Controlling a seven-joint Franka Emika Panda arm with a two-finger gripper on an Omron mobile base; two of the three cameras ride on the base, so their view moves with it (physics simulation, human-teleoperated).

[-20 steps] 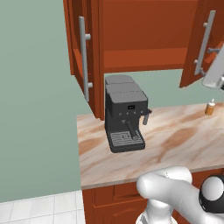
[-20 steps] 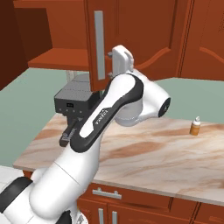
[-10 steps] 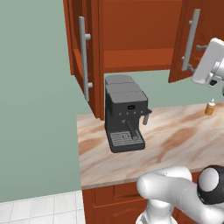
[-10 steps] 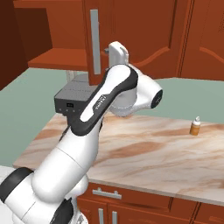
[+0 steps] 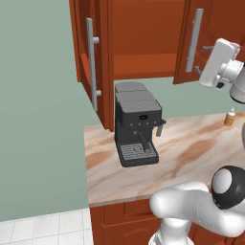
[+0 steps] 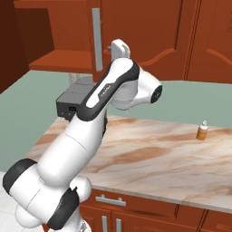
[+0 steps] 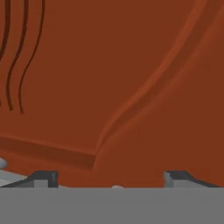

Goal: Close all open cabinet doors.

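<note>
From the left: the left cabinet door (image 5: 91,57) hangs wide open, swung out toward me so I see it nearly edge-on, reddish-brown wood with a long vertical silver bar handle (image 5: 89,63). Behind it the cabinet is open, a bare reddish shelf (image 5: 143,60) inside. Under it on the marble table (image 5: 191,148) stands a dark grey coffee machine (image 5: 136,124) with a small display on its front; any writing there is too small to read.

Further right, the right cabinet door (image 5: 198,38) stands partly open, angled out from the cabinet front, with the same long silver bar handle (image 5: 193,40). My white hand (image 5: 219,62) is raised beside this door, close to its outer face. In the hand view the door's wood (image 7: 109,78) sits right in front of me, with the wavy carved panel groove (image 7: 148,87) sweeping across it and darker grain lines at the upper left.

My jaws (image 7: 109,181) show two dark tips spread apart, with nothing between them.

At the far right a small amber bottle (image 5: 230,117) with a pale cap stands on the table; I can read no label on it.
</note>
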